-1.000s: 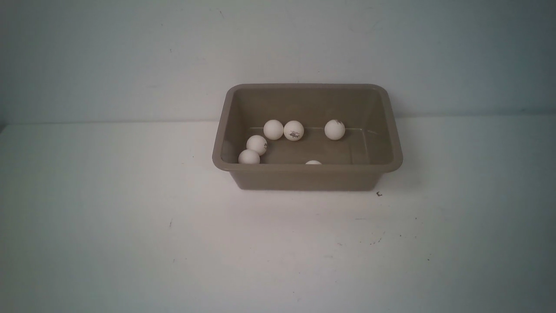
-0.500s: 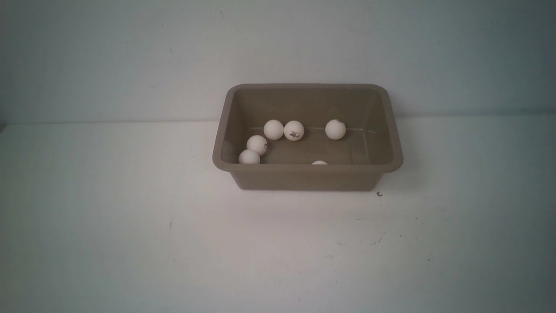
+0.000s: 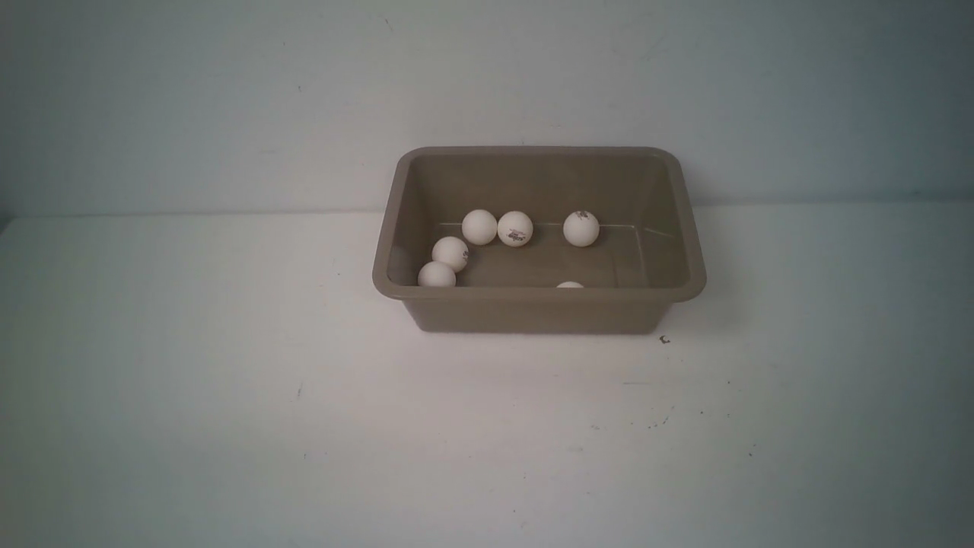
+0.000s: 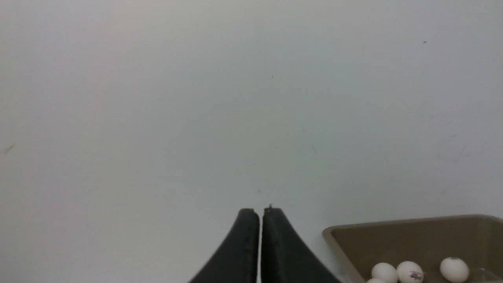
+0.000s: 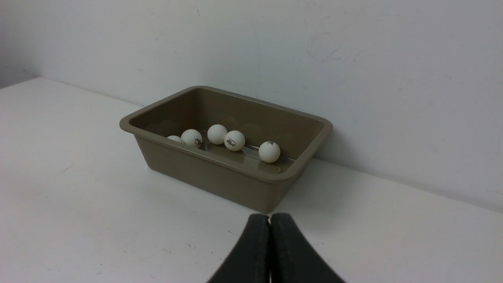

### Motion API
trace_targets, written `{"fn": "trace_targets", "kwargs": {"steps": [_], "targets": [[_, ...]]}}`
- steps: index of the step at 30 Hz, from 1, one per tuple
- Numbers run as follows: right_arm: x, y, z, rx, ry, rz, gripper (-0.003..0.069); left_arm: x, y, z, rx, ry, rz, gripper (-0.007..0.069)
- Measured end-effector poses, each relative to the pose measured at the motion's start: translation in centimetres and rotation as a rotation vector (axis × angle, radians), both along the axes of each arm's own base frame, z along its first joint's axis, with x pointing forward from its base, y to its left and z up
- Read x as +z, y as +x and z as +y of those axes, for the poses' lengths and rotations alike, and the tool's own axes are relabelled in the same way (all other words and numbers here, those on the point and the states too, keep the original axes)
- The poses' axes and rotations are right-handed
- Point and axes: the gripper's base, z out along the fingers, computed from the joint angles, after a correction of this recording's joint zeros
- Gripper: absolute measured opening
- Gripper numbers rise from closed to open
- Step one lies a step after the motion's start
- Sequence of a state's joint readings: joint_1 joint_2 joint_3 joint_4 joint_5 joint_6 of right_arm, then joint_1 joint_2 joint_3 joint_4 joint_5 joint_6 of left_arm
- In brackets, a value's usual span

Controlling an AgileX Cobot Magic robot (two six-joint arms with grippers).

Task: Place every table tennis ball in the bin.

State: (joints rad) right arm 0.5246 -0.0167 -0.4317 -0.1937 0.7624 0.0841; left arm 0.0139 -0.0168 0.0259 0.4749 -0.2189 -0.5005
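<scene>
The taupe bin (image 3: 538,308) stands against the back wall, right of centre. Several cream-white table tennis balls lie inside it: two at the left wall (image 3: 450,253) (image 3: 436,275), two touching at the back (image 3: 479,227) (image 3: 515,228), one apart at the back right (image 3: 581,228), and one (image 3: 570,285) mostly hidden behind the near wall. No gripper shows in the front view. My left gripper (image 4: 260,212) is shut and empty, with the bin (image 4: 338,243) to its side. My right gripper (image 5: 269,217) is shut and empty, short of the bin (image 5: 220,177).
The white table (image 3: 304,426) spreads in front of and beside the bin, with small dark specks (image 3: 664,339). A white wall (image 3: 228,99) rises directly behind the bin.
The back-right ball has rolled slightly left and turned, and the ball behind the near wall has rolled right. The other balls and the bin have not moved.
</scene>
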Motion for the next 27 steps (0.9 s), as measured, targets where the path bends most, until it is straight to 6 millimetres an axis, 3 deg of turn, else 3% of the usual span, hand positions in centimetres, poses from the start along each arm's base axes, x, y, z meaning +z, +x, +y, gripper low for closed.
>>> {"fn": "trace_targets", "kwargs": {"steps": [5,9,16,27], "targets": [[0.0,0.0,0.0,0.0,0.0,0.0,-0.0011,-2.2,0.3,1.4,0.16,-0.137,0.24,-0.0004],[0.0,0.0,0.0,0.0,0.0,0.0,-0.0011,-3.6,0.2,2.1,0.252,-0.133,0.388,-0.0004],[-0.1,0.0,0.0,-0.002,-0.005,0.011,-0.0011,-4.2,-0.1,2.8,0.348,0.029,0.47,-0.0004],[-0.2,0.0,0.0,-0.003,-0.008,0.017,-0.0011,-4.9,-0.4,3.2,0.391,-0.016,0.548,-0.0004]]}}
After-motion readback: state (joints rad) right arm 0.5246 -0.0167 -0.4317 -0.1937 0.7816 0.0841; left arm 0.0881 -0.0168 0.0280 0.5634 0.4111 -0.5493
